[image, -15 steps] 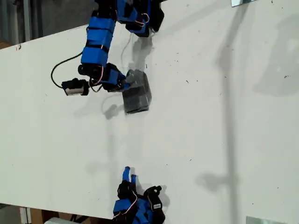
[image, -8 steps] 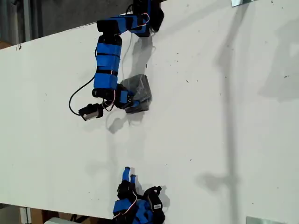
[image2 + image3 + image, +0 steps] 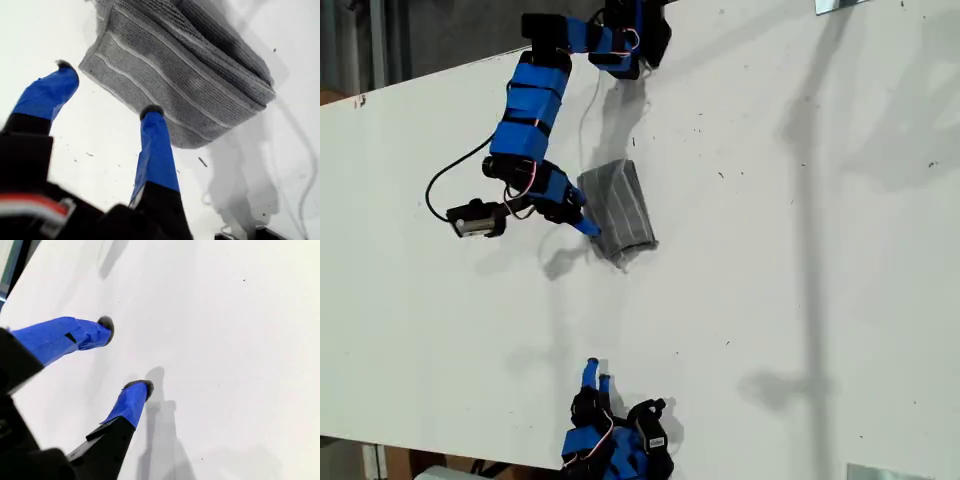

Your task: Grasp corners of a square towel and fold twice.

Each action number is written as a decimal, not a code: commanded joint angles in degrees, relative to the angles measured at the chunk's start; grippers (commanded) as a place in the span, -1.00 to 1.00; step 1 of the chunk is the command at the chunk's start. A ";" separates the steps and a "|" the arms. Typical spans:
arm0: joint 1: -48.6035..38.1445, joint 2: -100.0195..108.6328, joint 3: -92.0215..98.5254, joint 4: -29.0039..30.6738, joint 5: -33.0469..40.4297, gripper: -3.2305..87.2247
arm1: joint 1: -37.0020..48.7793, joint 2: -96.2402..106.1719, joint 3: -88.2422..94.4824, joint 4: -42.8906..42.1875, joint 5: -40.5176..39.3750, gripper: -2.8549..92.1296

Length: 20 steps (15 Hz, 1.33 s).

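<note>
The towel (image 3: 185, 80) lay folded into a small layered pad on the table (image 3: 800, 300), just beyond the tips of my first gripper (image 3: 107, 92), whose blue fingers (image 3: 155, 145) were spread and empty: one tip met the pad's near striped edge, the other stood apart over bare tabletop. I judged the folding about finished, so what remained was tidying. Doing that well meant coming low along the near edge, closing only on the top layers, and nudging gently so the stack would not slide or spring open. My second gripper (image 3: 125, 355) hung far from the towel with its fingers (image 3: 132, 400) also apart, over nothing but tabletop. The table was plain white, faintly speckled, crossed by long soft shadows; a dark floor showed past its far edge in the exterior view.
</note>
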 commanded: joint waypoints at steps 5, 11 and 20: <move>-0.09 0.18 0.18 -0.70 0.62 -0.49 | 0.79 37.62 37.27 -6.68 10.99 -0.35; 3.16 0.18 0.18 -0.70 -2.64 -0.49 | -12.48 110.92 98.26 -24.87 34.28 -0.44; 7.56 0.18 0.53 -1.49 17.84 -0.51 | -25.05 112.85 108.54 -16.35 33.84 -0.45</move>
